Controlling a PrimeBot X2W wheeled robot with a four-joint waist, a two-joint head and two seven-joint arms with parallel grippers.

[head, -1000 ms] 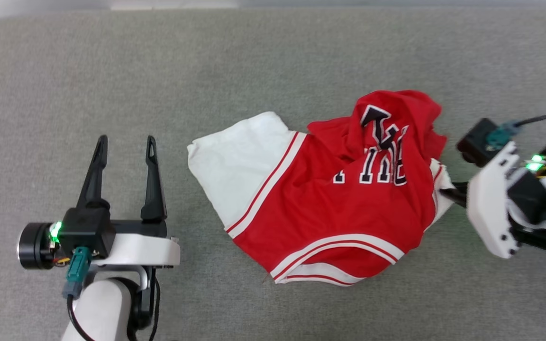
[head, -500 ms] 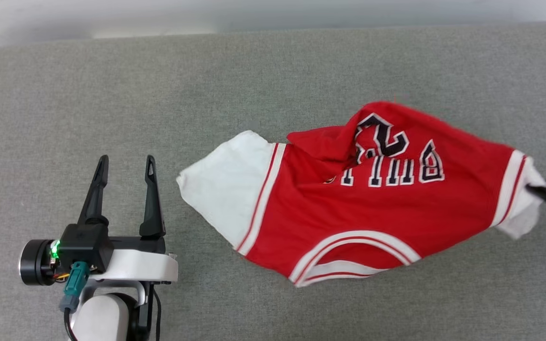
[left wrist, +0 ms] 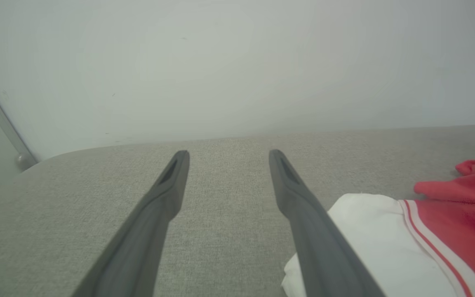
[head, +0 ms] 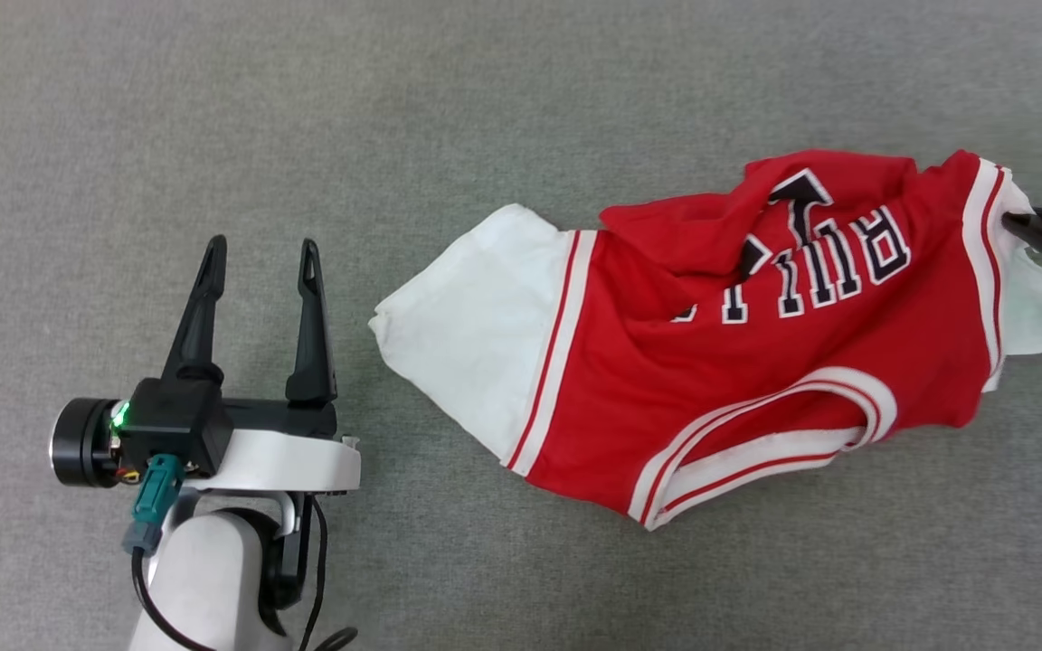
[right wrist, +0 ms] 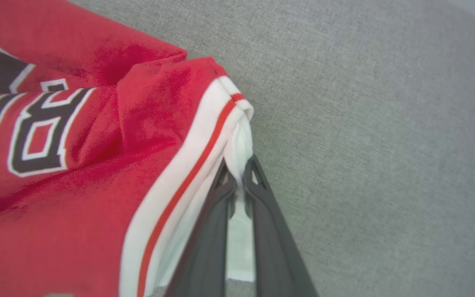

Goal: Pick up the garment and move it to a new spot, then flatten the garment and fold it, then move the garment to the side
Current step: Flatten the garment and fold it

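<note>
The garment (head: pixel 738 362) is a red jersey with white sleeves and black white-edged lettering, stretched out and rumpled across the grey surface. My right gripper (right wrist: pixel 239 165) is shut on the white sleeve at the garment's (right wrist: pixel 97 165) right end; in the head view its dark fingertips (head: pixel 1023 226) poke into that sleeve at the right edge. My left gripper (head: pixel 259 255) stands open and holds nothing, left of the garment's other white sleeve. In the left wrist view its fingers (left wrist: pixel 226 153) point across bare fabric, with the garment (left wrist: pixel 419 231) just to their right.
The grey fabric surface (head: pixel 485 108) spreads all around the garment. In the left wrist view a pale wall (left wrist: pixel 237 62) rises behind the surface's far edge, with a rounded corner at the left.
The right gripper has pulled the sleeve rightward, dragging and stretching the bunched garment out. The head camera has shifted too. The left gripper stays open in the same place.
</note>
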